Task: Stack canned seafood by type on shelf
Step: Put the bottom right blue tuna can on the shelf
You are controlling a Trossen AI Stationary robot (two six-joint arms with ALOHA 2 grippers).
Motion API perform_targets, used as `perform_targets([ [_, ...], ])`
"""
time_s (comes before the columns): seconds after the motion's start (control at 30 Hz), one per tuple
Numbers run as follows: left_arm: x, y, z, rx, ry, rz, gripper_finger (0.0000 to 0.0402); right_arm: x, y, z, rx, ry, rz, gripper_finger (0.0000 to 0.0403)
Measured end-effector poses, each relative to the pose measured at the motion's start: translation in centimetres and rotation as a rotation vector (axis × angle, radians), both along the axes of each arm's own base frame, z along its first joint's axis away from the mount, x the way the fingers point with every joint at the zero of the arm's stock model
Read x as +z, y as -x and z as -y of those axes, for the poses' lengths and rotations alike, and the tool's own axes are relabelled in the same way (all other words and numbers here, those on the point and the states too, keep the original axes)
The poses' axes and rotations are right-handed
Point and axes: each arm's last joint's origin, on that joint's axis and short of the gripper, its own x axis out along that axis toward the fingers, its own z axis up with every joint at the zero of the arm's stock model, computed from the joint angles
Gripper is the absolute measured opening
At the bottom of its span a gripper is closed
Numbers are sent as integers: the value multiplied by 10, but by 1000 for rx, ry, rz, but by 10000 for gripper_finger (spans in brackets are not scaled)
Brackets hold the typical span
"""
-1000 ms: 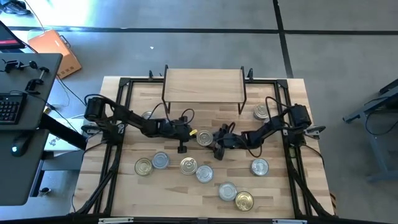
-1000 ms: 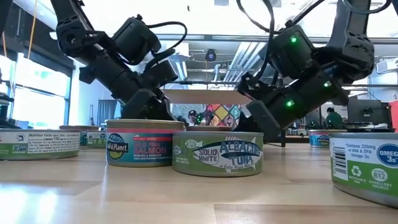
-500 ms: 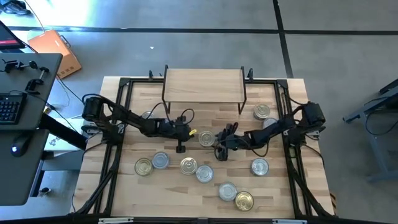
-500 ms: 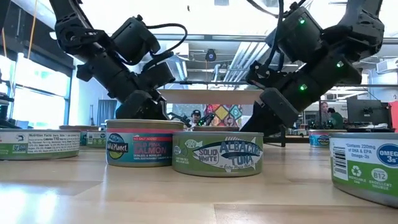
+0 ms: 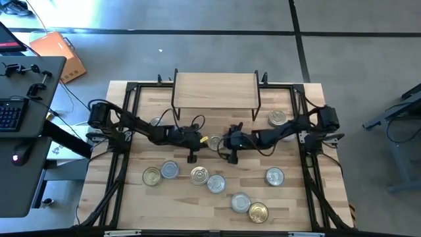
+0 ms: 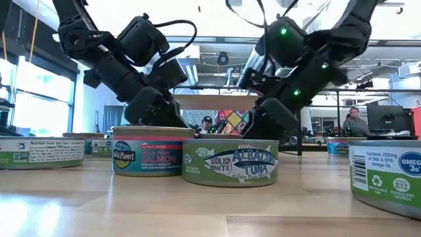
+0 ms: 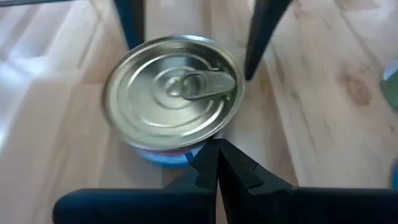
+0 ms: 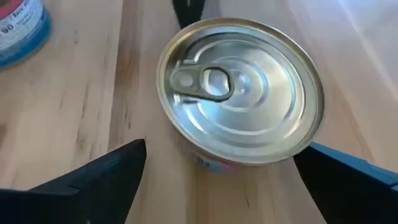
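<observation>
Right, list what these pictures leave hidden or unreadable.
- Centre can: the high view hides part of it under both pincers; in the wrist views its side label is cut off by its lid.
- Shelf: mostly behind the arms in the low view.
- Loose cans' labels: lids only from above.

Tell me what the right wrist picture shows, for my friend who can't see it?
A round silver can with a pull-tab lid sits on the wooden table, between the open fingers of the right gripper, which is not closed on it. Part of another can with a blue label shows at one corner.
</observation>
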Motion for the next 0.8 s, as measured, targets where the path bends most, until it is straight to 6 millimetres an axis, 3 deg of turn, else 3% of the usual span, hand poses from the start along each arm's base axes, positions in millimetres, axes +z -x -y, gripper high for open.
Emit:
perform_targets([
  [0.43, -9, -5, 1, -14, -6, 30, 0, -11, -19, 11, -9, -27, 142, 396],
  [0.8, -1, 3, 7, -18, -32, -45, 0, -20, -19, 2, -44, -56, 138, 353],
])
